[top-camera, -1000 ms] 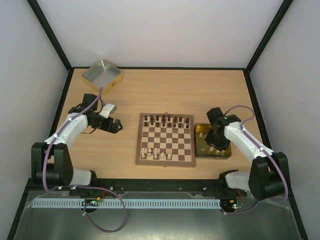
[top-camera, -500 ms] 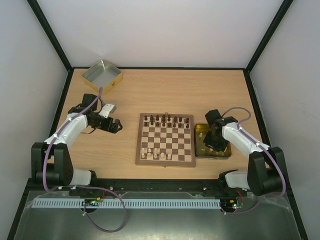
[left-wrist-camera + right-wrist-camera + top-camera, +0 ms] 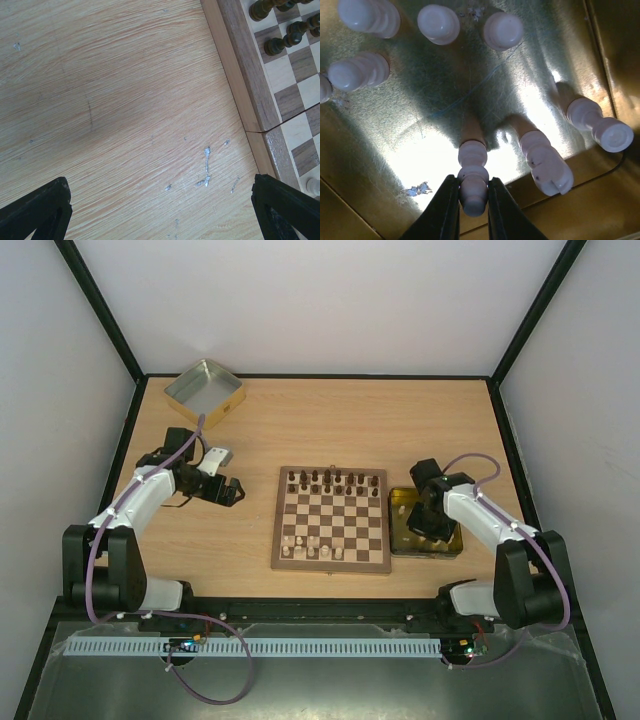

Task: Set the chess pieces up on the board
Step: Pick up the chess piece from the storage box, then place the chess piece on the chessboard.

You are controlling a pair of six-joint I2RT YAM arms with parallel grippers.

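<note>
1. Just right of the board (image 3: pixel 330 567), inside the gold tray (image 3: pixel 399 502), the right gripper (image 3: pixel 472 200) has its jaws clamped on the head of a pale piece (image 3: pixel 472 167). I cannot tell whether the piece stands or leans.
2. A neighbour (image 3: pixel 545 162) lies just beside the held piece, on the side away from the board. The lift should go straight up with no sideways drift, so the neighbour is not dragged or knocked.
3. The piece should rise above the tray wall nearest the board before it travels across. A low carry risks catching the base on that wall.
4. The board's near rows hold a few pale men (image 3: pixel 305 540) with gaps between them, so the piece likely belongs there. Its kind is too small to make out. It should be lowered until its base sits flat, and only then released.
5. The board's far rows carry the dark men (image 3: pixel 330 480). The carry should stay short of them.
6. Left of the board, the left gripper (image 3: pixel 160 215) hangs over the worktop (image 3: pixel 125 100) with its jaws wide apart and nothing between them. It is best left parked there.
7. Well beyond the board's far-left corner sits a silver tin (image 3: pixel 228 400), which this step does not need.
</note>
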